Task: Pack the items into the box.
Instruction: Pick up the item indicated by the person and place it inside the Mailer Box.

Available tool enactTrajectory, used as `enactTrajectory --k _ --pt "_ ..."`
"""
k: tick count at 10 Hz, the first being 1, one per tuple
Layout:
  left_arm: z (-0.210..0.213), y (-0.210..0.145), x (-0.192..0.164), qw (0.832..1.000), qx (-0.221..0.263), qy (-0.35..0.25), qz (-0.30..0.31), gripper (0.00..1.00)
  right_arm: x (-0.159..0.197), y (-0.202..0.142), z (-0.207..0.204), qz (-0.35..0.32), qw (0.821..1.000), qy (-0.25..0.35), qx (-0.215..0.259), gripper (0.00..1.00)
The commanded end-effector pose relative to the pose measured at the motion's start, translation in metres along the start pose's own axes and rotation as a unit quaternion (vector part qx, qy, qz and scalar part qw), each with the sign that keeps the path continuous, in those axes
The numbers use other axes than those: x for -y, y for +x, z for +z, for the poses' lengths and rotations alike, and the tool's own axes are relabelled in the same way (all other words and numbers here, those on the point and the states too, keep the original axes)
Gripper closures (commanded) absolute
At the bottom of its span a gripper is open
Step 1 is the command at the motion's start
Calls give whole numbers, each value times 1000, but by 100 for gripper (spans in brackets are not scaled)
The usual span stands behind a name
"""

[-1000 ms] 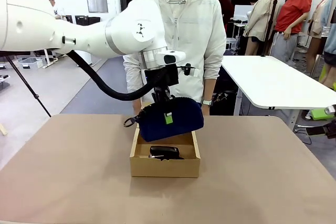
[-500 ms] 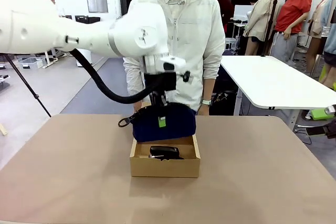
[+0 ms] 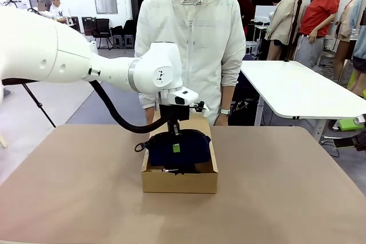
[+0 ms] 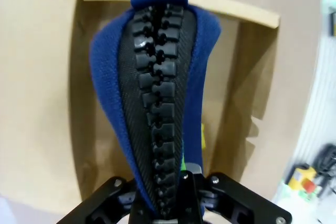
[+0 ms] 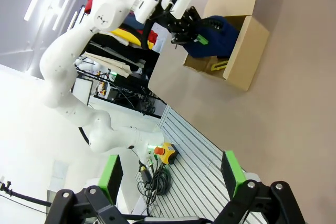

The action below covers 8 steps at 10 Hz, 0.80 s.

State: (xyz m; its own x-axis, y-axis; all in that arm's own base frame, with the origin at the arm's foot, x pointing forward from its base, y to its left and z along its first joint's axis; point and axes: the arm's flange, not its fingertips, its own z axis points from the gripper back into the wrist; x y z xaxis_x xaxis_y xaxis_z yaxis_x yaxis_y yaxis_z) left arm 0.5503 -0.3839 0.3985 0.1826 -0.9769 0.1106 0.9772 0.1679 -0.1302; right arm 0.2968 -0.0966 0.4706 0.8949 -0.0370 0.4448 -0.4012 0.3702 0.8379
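Clamped at its zip in the left gripper (image 3: 175,143), the navy zip pouch (image 3: 193,147) is now lowered from above into the cardboard box (image 3: 179,184), so release is judged next; the right gripper (image 5: 171,174) is held with its jaws apart, empty.

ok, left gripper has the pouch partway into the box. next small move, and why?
Probably lower it slightly, straight down, before letting go. The left gripper is shut on the pouch at its zip. The pouch hangs centred inside the box, but its top stands above the rim. A release from there may leave it tilted against a wall.
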Motion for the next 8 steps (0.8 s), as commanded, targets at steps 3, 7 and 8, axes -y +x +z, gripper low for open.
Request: enactTrajectory --k 3,7,8 --pt "-30 3 -7 997 -1 -75 -1 100 -4 1 2 -7 1000 2 -2 0" --pt "-42 7 -8 995 -15 -94 -3 0 -4 1 2 -7 1000 2 -2 0" --pt "-38 6 -6 996 -11 -91 0 0 -4 1 2 -7 1000 2 -2 0"
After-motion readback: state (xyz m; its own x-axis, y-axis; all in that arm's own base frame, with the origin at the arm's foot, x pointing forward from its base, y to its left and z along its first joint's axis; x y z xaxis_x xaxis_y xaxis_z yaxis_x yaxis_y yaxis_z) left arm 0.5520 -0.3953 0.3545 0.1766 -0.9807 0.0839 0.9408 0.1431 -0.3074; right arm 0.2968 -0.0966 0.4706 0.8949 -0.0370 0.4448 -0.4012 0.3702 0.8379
